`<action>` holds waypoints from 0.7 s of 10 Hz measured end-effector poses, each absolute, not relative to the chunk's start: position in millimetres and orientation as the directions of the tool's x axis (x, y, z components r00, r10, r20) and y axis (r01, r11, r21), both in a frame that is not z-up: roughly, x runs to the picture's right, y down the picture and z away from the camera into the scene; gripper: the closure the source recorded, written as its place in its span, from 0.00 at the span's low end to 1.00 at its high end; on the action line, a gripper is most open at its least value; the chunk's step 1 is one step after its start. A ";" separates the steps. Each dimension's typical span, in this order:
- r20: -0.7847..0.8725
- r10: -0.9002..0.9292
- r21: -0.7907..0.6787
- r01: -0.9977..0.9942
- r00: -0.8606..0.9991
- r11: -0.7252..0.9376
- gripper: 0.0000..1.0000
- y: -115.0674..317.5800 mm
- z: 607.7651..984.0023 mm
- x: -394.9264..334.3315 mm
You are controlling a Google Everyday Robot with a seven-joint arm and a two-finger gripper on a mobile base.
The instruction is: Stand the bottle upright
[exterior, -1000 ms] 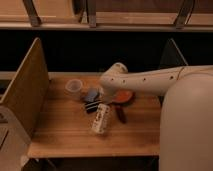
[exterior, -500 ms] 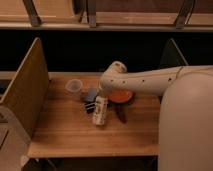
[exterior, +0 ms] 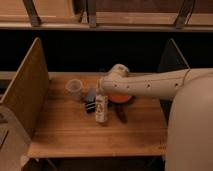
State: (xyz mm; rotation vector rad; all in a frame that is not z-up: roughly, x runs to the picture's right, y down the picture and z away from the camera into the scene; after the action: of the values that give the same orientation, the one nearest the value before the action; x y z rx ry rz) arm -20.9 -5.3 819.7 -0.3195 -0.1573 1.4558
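The cream-white bottle point(exterior: 101, 111) with dark print stands nearly upright in the middle of the wooden table point(exterior: 75, 135), its base at or just above the wood. My gripper point(exterior: 101, 97) comes in from the right at the end of the pale arm point(exterior: 150, 86) and is shut on the bottle's top end. The fingers are mostly hidden behind the wrist and the bottle.
A translucent cup point(exterior: 74, 87) stands to the left of the bottle. A black bar with pale stripes point(exterior: 90, 106) and a blue thing point(exterior: 91, 95) lie right beside it. An orange object point(exterior: 119, 98) and a dark item point(exterior: 121, 113) lie to the right. Wooden side panels point(exterior: 25, 95) flank the table.
The bottle has swung from a tilted lie nearer the front edge to nearly upright, carried up and back by the gripper. The other things have not moved.
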 end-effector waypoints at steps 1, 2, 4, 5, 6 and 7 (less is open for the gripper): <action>-0.058 0.987 -0.310 -0.942 0.149 0.124 1.00 -10.0 813.8 -17.4; -0.029 0.982 -0.310 -0.935 0.189 0.171 1.00 -15.1 807.6 -14.7; -0.018 0.978 -0.311 -0.931 0.206 0.190 1.00 -16.2 805.5 -15.3; -0.018 0.978 -0.312 -0.931 0.207 0.191 1.00 -16.0 805.5 -16.9; -0.019 0.978 -0.312 -0.930 0.209 0.193 1.00 -15.5 805.6 -17.2; -0.017 0.979 -0.318 -0.929 0.205 0.189 1.00 -14.6 807.1 -18.4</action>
State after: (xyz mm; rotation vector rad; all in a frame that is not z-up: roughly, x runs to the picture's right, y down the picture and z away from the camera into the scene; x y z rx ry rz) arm -18.4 -14.6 807.1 -0.2837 -0.2064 1.3542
